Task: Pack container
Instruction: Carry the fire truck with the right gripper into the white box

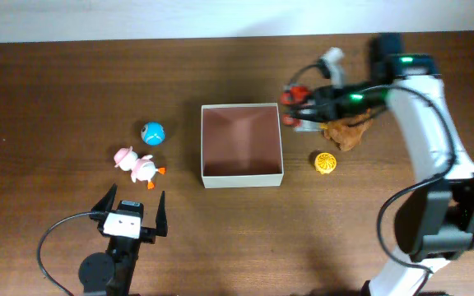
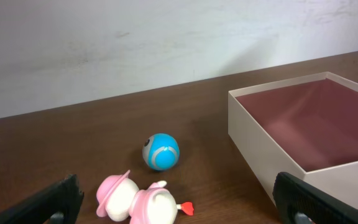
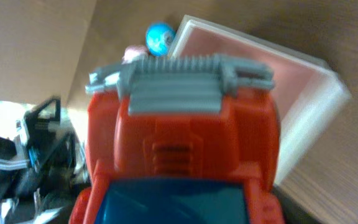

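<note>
With the red toy truck point(image 3: 179, 155) hanging just outside the far right corner of the empty container point(image 1: 242, 180) at mid-table, a release here is risking a landing on the thin white wall or the table beside it. The right gripper point(image 1: 299, 108) is reaching in from the right and is seemingly clamping the truck, though its fingers are hidden. The left gripper point(image 1: 136, 197) is sitting spread wide at the near left.

white r arm point(image 1: 431, 123), blk joints, green led point(image 1: 354, 99)
</note>
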You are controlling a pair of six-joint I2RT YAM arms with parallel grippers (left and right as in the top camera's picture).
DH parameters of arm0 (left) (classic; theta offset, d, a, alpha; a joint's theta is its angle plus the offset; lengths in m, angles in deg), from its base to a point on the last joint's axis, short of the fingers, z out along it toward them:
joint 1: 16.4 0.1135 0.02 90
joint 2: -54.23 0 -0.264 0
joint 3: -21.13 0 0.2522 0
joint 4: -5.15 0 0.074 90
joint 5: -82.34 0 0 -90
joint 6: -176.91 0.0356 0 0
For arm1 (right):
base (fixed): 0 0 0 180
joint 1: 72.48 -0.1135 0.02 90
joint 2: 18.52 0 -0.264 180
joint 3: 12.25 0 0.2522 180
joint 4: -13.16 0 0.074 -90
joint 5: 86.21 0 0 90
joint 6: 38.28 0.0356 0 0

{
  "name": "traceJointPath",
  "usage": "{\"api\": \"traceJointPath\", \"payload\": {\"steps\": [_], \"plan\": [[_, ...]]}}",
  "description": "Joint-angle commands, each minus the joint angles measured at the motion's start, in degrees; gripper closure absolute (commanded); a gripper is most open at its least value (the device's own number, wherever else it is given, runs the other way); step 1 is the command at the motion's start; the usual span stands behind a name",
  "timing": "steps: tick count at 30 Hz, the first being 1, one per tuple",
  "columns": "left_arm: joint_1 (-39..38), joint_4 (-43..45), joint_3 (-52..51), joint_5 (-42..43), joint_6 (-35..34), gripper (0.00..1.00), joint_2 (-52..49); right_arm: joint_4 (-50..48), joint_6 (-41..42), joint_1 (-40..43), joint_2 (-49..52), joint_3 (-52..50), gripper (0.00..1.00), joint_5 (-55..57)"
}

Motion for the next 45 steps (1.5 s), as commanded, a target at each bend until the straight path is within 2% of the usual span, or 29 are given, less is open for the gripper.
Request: {"api": "traceJointPath", "payload": {"steps": [1,7,16,25,45], "plan": [[0.4,0.0,-0.2,0.8,0.7,0.0,0.5,-5.4,13.2,-7.8,-1.7,1.2,0.41,7.6],[0.4,0.0,-0.2,0.8,0.7,0.0,0.5,-13.4,27.9,-18.5,0.2,1.2,0.41,27.1],[0.4,0.0,-0.2,0.8,0.7,0.0,0.5,-20.1,39.9,-28.0,6.5,1.2,0.41,44.7],[0.4,0.0,-0.2,0.8,0.7,0.0,0.5,-23.3,42.2,-30.8,13.1,1.2,0.42,46.6],[0.4,0.0,-0.2,0.8,0.7,0.0,0.5,-28.8,43.8,-32.2,18.2,1.2,0.42,46.1]]}}
